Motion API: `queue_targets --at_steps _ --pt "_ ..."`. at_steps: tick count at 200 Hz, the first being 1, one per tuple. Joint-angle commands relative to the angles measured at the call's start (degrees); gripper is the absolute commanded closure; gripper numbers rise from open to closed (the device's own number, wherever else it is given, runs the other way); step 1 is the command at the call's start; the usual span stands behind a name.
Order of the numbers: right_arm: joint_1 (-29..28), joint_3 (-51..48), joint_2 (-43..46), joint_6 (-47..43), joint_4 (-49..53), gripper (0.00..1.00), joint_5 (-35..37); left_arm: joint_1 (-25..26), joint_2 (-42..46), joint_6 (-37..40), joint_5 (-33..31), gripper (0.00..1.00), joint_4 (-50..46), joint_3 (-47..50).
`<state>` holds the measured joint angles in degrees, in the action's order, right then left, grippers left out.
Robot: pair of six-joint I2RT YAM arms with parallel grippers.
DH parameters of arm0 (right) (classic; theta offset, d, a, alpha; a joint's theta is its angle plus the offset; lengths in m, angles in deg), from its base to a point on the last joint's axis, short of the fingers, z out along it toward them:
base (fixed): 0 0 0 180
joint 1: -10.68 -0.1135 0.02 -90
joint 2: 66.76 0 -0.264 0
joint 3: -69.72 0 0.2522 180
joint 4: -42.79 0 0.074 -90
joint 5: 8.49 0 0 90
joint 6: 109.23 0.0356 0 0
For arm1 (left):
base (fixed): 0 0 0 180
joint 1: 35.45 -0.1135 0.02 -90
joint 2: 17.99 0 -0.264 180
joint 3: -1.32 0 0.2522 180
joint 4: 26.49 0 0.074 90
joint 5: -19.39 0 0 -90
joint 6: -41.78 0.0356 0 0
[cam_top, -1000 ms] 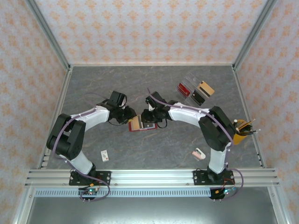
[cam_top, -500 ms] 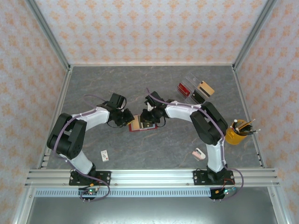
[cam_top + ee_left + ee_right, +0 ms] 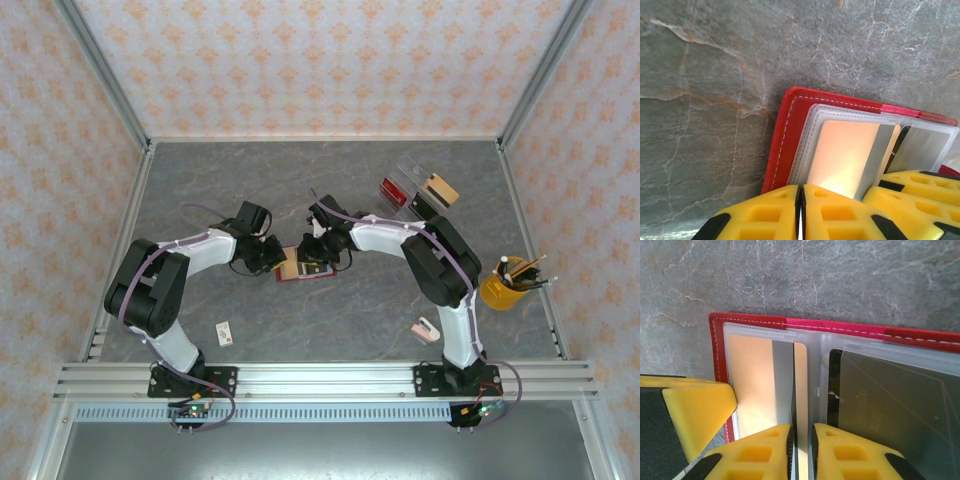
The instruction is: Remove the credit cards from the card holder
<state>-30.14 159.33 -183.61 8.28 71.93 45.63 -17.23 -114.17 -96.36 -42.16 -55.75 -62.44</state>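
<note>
Open card holder mid-table, clear tray beyond, pen cup right

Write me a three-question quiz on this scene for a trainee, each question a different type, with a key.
1. True or false: the card holder lies closed on the table.
2. Its cover is: A blue, B red, C black.
3. Name what sits in the sleeve nearest the left pincer.
Key: 1 false, it lies open; 2 B; 3 a yellowish-tan card.
</note>
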Motion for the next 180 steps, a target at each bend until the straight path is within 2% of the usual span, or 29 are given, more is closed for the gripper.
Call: queue_targets --at_steps 1,79,146,180 --pt "0.1 0.4 -0.8 0.3 0.0 0.83 -1.6 -0.2 -2.1 0.0 -2.9 0.87 -1.2 1.1" --pt "0.7 -0.9 2.1 0.9 -3.0 1.00 -4.5 -0.2 -1.8 0.0 -2.7 0.86 -0.3 1.7" --pt "2.1 -3.1 4.7 0.4 -2.2 1.00 -4.1 -0.3 0.4 0.6 -1.9 0.78 0.8 1.6" --pt "2.7 -4.0 4.8 0.2 -1.1 1.00 -2.7 -0.4 1.4 0.9 -1.8 0.77 1.4 1.8"
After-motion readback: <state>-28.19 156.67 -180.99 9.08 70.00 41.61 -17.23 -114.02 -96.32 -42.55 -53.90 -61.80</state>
